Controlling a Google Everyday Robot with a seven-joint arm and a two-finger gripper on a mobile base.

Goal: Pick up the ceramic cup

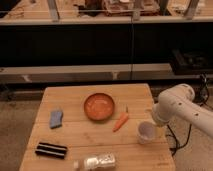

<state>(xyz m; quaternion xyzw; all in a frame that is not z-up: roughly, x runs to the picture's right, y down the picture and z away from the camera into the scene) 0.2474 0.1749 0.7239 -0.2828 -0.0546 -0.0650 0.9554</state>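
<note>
As arm (176, 102) bends low, end effector (156, 120) beside ceramic cup (146, 133)

The one camera is looking down at mid distance over the whole pale wooden slatted table (90, 135) toward the dark counter front (100, 47) behind, catching the white arm's gripper (156, 122) hanging at the right beside the small white ceramic cup (146, 132).
</note>
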